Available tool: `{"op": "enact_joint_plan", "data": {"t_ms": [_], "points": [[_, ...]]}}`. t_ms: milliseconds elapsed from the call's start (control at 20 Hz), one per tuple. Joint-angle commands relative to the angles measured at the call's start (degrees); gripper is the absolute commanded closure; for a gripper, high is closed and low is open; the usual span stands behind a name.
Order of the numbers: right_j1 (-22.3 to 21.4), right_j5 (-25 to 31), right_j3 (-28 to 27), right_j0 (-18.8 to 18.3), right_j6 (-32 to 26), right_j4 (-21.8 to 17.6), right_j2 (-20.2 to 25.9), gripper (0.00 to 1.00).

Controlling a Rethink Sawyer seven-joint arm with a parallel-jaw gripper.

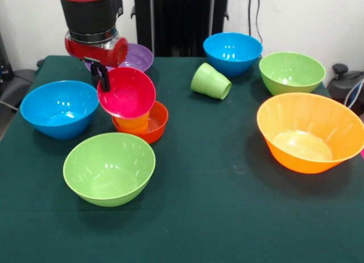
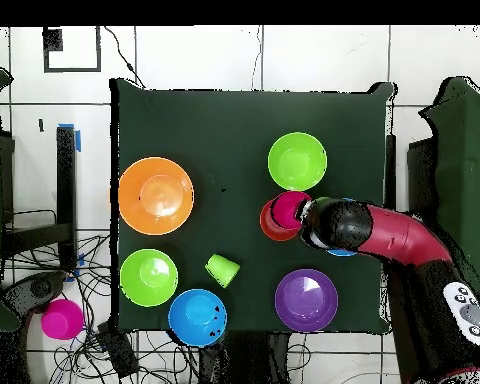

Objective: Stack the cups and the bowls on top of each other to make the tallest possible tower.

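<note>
Gripping magenta bowl (image 1: 126,92) rim, claw (image 1: 102,76) clamped; orange cup (image 1: 134,122) mostly hidden beneath.

Front and overhead, same table (image 1: 227,217)

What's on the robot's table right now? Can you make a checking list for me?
Surface: dark green table, bowls spread over it.
Job's things: magenta bowl sits tilted on the orange cup, which stands in the small red-orange bowl. Light green cup lies on its side. Two blue bowls, two light green bowls, purple bowl and large orange bowl stand alone.
Clutter: nothing seen on the table.
Grippers: gripper at the magenta bowl's rim; a dark finger shows, open or shut unclear.
Cables: tangled wires on the floor beside the table.
Surroundings: a pink round thing on the floor.
</note>
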Motion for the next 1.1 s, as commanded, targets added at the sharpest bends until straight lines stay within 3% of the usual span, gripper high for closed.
{"op": "enact_joint_plan", "data": {"t_ms": [50, 1100], "points": [[1.23, -3.87, 2.23, 2.06, 3.31, -2.37, -0.67, 1.00], [1.08, -4.36, 3.83, 3.57, 5.47, 0.22, -1.87, 1.00]]}}
